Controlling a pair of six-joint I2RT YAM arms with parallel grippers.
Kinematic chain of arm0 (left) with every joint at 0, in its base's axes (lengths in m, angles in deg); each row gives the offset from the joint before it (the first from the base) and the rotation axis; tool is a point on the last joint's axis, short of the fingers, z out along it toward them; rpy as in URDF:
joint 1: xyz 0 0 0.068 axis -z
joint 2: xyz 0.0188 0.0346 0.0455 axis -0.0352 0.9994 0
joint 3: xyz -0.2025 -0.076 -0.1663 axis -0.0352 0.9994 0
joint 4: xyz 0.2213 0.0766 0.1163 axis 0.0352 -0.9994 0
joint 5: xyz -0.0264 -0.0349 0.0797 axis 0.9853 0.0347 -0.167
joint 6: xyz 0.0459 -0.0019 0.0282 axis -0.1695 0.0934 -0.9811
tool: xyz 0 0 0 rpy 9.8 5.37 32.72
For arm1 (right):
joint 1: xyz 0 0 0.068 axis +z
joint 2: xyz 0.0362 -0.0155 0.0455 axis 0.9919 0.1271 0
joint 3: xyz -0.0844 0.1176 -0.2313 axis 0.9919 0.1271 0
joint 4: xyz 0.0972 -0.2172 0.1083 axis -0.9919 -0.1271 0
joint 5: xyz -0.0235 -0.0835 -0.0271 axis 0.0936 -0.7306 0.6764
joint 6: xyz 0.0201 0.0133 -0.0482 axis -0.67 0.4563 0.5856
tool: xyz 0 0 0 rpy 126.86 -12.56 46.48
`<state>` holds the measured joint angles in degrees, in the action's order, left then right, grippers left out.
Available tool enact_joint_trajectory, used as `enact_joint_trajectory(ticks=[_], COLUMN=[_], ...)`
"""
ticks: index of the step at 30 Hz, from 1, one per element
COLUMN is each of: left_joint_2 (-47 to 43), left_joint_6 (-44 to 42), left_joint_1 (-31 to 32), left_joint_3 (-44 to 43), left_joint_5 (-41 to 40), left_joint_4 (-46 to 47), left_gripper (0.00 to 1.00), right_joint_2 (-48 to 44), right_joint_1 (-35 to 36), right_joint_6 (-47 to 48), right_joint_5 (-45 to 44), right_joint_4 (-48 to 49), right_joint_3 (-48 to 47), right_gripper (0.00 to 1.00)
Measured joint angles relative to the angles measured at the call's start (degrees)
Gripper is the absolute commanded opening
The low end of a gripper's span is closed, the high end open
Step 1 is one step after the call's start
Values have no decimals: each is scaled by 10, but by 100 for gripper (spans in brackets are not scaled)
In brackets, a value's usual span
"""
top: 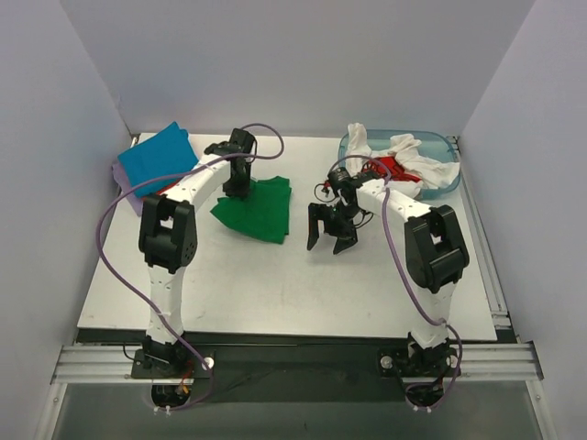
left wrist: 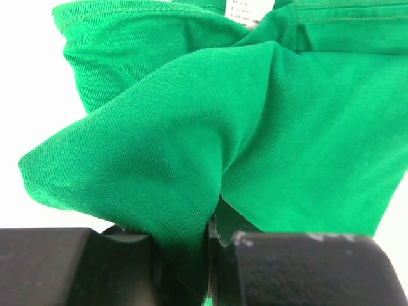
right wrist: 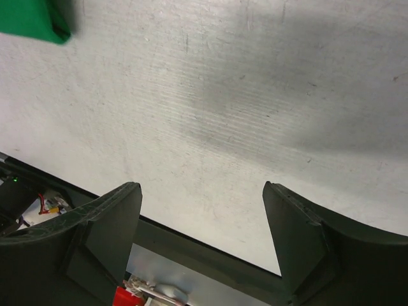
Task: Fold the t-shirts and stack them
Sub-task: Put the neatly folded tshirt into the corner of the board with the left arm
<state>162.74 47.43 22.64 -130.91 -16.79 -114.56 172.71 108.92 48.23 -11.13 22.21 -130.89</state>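
No text can be read in any view. The only printed item is a small white label point(left wrist: 250, 11) on the green t-shirt point(left wrist: 306, 127) (at the top edge of the left wrist view) — its lines of print are too small and blurred to read.

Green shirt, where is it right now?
The green shirt lies left of centre in the top view, pinched by the left gripper, right of the blue shirt.

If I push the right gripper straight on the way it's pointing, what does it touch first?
Most likely the bare table: the open right gripper frames only its white surface. The green t-shirt corner sits off to the side, out of line. Distance is unclear.
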Motion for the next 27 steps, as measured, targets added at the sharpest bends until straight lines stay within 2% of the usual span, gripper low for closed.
enact_joint_trajectory(ticks=[5,15,27], left_joint_2=[19,101,122], left_joint_6=[-25,-76,-96], left_joint_1=[-22,-78,-132], left_joint_3=[-70,-295,-364], left_joint_5=[-10,18,133], left_joint_4=[-26,-73,-53], left_gripper=[0,0,0], right_joint_2=[-6,-12,-41], right_joint_1=[0,0,4], right_joint_6=[2,13,9], right_joint_5=[-6,-22,-31], right_joint_4=[-6,-23,-44], right_joint_3=[11,38,83], right_gripper=[79,79,79])
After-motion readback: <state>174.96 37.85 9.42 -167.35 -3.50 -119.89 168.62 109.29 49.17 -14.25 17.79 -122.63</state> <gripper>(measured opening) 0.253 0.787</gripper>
